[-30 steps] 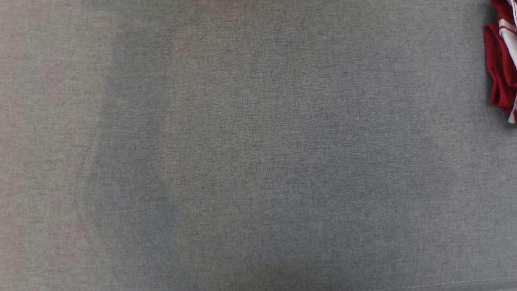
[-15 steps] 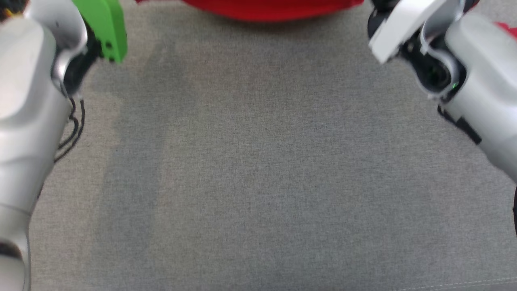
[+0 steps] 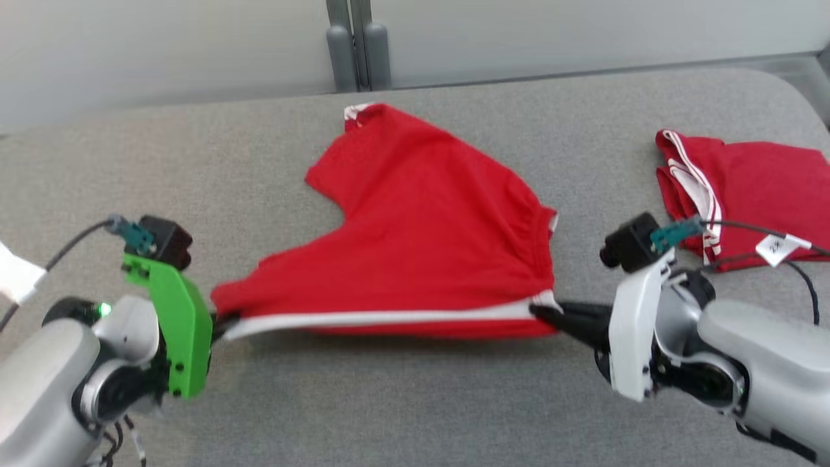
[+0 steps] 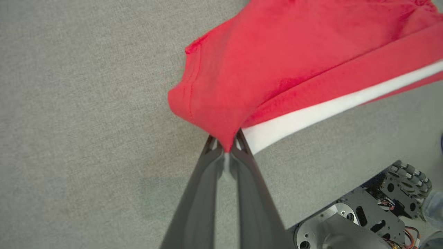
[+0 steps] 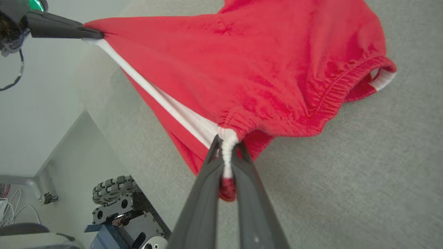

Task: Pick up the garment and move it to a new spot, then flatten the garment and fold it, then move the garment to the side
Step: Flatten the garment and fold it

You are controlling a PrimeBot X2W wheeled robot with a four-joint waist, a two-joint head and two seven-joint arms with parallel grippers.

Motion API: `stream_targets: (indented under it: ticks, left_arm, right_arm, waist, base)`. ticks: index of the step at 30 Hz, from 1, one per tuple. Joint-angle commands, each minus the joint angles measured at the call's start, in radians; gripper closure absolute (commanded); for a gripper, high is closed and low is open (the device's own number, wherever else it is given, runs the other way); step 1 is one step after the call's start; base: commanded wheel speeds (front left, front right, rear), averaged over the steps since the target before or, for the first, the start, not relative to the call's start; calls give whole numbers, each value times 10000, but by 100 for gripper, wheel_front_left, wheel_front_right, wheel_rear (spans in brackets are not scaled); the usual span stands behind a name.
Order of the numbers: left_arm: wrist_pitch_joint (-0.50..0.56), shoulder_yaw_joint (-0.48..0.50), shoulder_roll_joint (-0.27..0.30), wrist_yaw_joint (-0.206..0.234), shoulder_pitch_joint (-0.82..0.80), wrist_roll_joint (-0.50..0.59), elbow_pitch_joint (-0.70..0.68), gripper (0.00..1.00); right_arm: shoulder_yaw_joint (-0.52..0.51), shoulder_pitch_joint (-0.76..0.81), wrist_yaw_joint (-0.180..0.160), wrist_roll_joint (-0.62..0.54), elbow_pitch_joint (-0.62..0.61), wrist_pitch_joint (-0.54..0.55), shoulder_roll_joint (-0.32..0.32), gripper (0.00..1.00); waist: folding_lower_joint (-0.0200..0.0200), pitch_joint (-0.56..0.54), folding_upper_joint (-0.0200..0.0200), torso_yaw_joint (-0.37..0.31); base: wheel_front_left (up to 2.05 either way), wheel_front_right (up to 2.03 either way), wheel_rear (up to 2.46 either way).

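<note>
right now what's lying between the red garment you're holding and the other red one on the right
Nothing lies there: in the head view, bare grey surface separates the held garment from the other red garment.

Red garment [image 3: 421, 227] (white stripe), grey table [image 3: 402, 402]

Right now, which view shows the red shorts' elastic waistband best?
The right wrist view: the gathered waistband is close and sharp, pinched by the right gripper. The head view shows it small, at the right edge of the shorts. The left wrist view shows the opposite corner and white stripe.
</note>
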Motion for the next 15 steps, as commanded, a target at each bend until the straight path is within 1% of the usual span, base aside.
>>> stream_targets:
  ticks: [1, 5, 9, 12, 15]
  left_arm:
    - [410, -12, 668, 363, 590, -237, -554, 100]
    - [1206, -56, 1808, 1137, 1635, -764, -2518, 100]
    - [1494, 123, 2592, 1726, 2260, -1196, -3906, 100]
    - [1702, 239, 2923, 1919, 2324, -1381, -4417, 100]
    - [2044, 359, 3043, 1885, 1832, -1402, -4581, 100]
  right_arm:
    - [81, 515, -25, 183, -399, 355, -459, 100]
    - [135, 1348, -28, 313, -1480, 1149, -1344, 100]
    - [-72, 1753, -29, 348, -2276, 1458, -1789, 100]
    - [-415, 1873, -28, 450, -2534, 1545, -1794, 100]
    - [-814, 1753, -28, 397, -2408, 1735, -1664, 100]
  waist:
    - [1, -822, -1, 24]
    - [1, -803, -1, -36]
    - [1, -694, -1, -193]
    - [1, -479, -1, -340]
    - [1, -132, -1, -499]
  base:
    - [0, 0, 0]
    - [0, 0, 0]
    - [0, 0, 0]
    - [0, 0, 0]
    - [0, 0, 0]
